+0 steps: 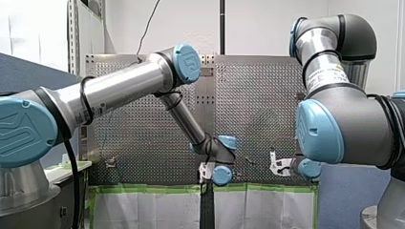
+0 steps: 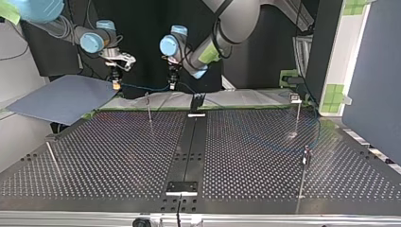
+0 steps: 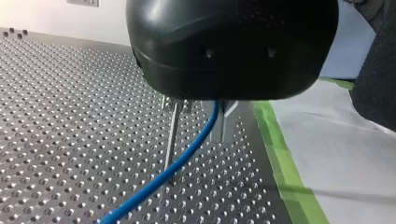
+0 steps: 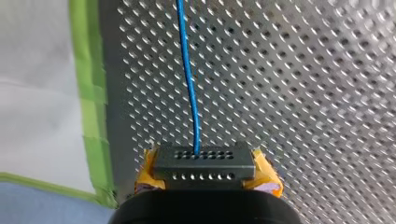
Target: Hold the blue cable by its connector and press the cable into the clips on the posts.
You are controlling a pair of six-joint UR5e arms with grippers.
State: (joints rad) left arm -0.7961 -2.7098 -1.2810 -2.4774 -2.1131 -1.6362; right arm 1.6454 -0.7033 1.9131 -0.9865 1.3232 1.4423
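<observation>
Clamping the connector [image 4: 204, 161] between its yellow pads [image 4: 265, 179], my right gripper [image 4: 204, 171] was closed on the dark block from both sides, and the perforated face of the block pointed away from the gripper. The cable [image 4: 189, 79] left the middle of that face and ran nearly straight ahead of the gripper, above the table [image 4: 303, 93]. Beside the gripper lay a strip of green tape [image 4: 88, 84], with a white sheet [image 4: 37, 93] beyond it.

Seen from the top view, both grippers hung above the table's far edge, well apart, with the cable strung between them in a shallow sag. My left gripper [image 2: 172, 84] met the other end of that span. In the left wrist view the cable came out from under the black gripper body and ran down and away over the table. How far my left gripper was open, and whether it pinched the cable, I could not tell.

One of the posts [image 2: 149, 108] stood on the table just below the span, between the two grippers and nearer my left one. Whether the cable touched its top could not be made out. The other posts stood well apart from both grippers.
</observation>
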